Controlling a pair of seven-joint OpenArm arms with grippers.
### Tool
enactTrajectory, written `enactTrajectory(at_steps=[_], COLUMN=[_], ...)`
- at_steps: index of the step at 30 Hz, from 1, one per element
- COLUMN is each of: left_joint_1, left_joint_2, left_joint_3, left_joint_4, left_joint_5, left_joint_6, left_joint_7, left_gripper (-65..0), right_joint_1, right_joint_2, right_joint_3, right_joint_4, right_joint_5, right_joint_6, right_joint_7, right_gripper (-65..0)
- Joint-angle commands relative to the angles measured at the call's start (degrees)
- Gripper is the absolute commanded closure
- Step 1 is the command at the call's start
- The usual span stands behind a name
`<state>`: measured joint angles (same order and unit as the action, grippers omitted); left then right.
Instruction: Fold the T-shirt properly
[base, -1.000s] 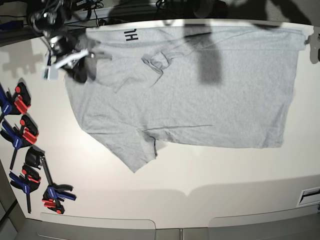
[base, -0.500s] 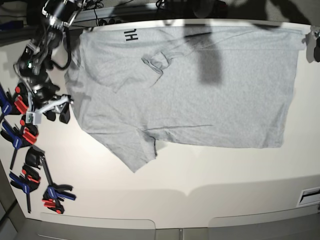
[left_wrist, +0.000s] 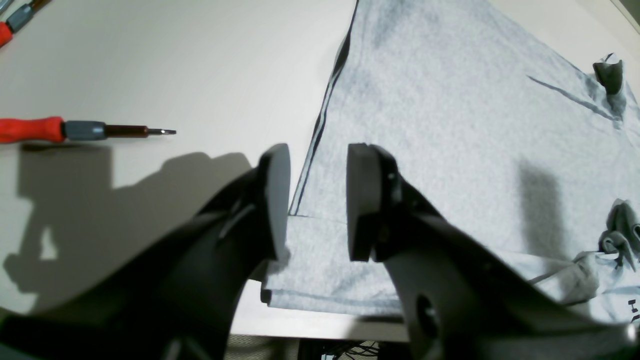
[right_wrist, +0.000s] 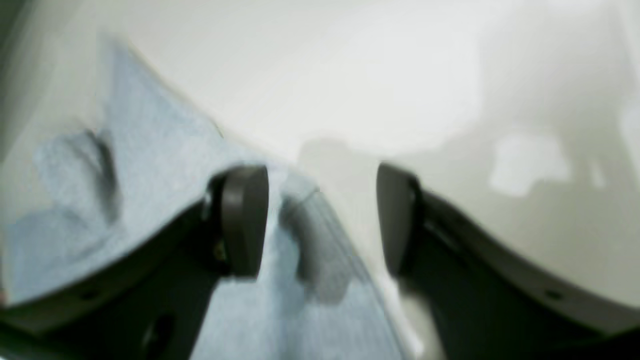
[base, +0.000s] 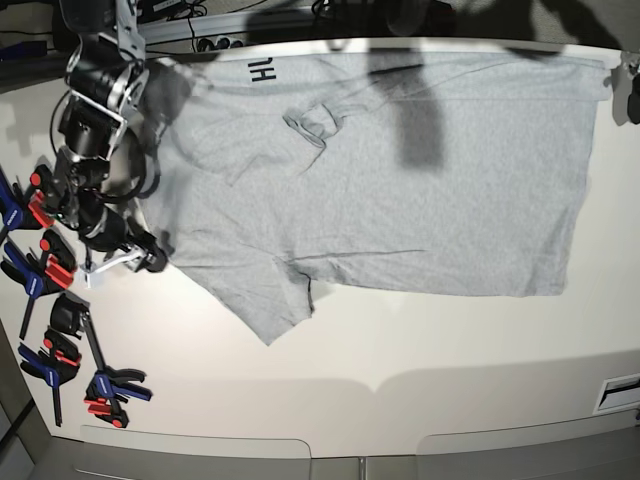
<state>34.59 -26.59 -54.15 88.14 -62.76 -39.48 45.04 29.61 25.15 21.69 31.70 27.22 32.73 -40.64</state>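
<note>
The T-shirt (base: 390, 170) is seen spread on the white tabletop (base: 420, 360), covering most of the far half, with the hem at the right and the collar side at the left. One sleeve (base: 268, 300) points toward the near side, and another (base: 310, 125) is folded inward on the body. Black lettering (base: 260, 70) is shown at the far left edge, where the cloth is turned over.

The right gripper (base: 140, 258) is placed low at the left edge of the T-shirt; in the right wrist view its jaws are apart, with a small fold of cloth (right_wrist: 300, 235) lying between them, not yet clamped. The left gripper (left_wrist: 315, 200) is held over the far right corner of the T-shirt (left_wrist: 450, 125); its jaws are also apart, over the hem edge (left_wrist: 320, 125), and nothing is held. A red screwdriver (left_wrist: 60, 130) lies on the bare tabletop beside, well apart from the cloth.

The cotton is judged light, soft and limp, so it will sag and wrinkle when lifted. It should be taken at the stitched edges or corners, where the layers are thicker, and both layers must be pinched together, otherwise only the top one is raised
</note>
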Motion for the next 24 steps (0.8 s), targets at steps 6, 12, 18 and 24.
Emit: enactTrajectory(at_steps=[6,12,18,24], left_joint_1=[0.3,0.3,0.3,0.3], left_joint_2=[-1.2,-1.2,-1.2,-1.2], left_joint_3=[-0.6,-0.6,-0.6,-0.6], left_joint_4=[0.8,0.8,0.8,0.8], left_joint_5=[-1.2,-1.2,-1.1,-1.1], left_joint_6=[-0.5,-0.5,-0.5,-0.5], left_joint_7=[-1.2,-1.4,-1.4,-1.1], left_gripper=[-17.7,-17.7,-17.7,-17.7], right_joint_1=[1.7,1.7,1.7,1.7], right_joint_2=[-0.8,-0.9,-0.8,-0.2], right_joint_3=[-5.7,-6.1,-6.1,-6.1], right_joint_4=[-1.1,-1.1,-1.1,-1.1], right_joint_5=[-0.4,1.7,1.5,-6.6], right_joint_6=[0.0,0.1,0.1,0.0], right_joint_7=[-1.9,-6.8,-7.7,-2.9], right_gripper=[-33.2,-32.9,-32.9,-32.9])
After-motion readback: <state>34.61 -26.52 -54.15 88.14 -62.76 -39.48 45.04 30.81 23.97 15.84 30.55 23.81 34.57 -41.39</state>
